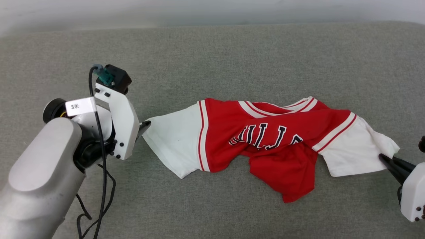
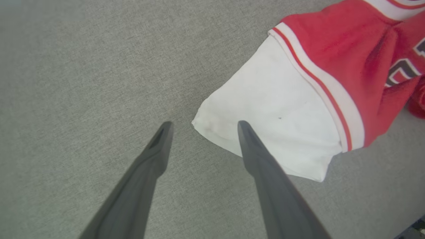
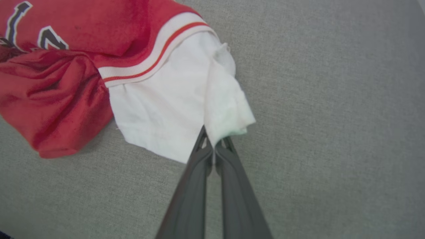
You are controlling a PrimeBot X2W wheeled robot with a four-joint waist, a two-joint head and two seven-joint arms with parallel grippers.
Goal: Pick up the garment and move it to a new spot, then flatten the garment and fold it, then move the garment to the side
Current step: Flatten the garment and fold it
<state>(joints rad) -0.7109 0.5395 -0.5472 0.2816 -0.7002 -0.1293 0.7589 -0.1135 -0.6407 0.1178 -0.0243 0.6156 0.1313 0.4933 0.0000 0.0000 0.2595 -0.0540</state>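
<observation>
Grey woven surface (image 1: 232,49) under everything, with a pale strip of wall along the top of the head view. The garment (image 1: 265,132) sits mid-frame there, stretched sideways but nowhere near flat. Its red body is bunched and twisted, the chest lettering is half buried in a fold, and a lump of red hem sags toward the lower centre. 2 white sleeves stick out, 1 toward each side of the frame.

Right gripper (image 3: 212,141) is clamped tight on the outer edge of the white sleeve (image 3: 166,106) at the lower right of the head view. In its wrist view the 2 fingers are pressed together with a pinch of white cloth between the tips.

Left gripper (image 2: 204,123) is spread wide and has hold of nothing. Its tips sit right at the corner of the other sleeve (image 2: 275,113), 1 finger over white cloth and 1 over bare grey.

My read is that this is the flatten step, with no folding yet. I'd guess the next move needs the left fingers to get low around that sleeve corner and close on it. Then both arms could pull apart and spread the body out. If they miss the edge, they'd just pinch air or shove the sleeve into a wrinkle.
</observation>
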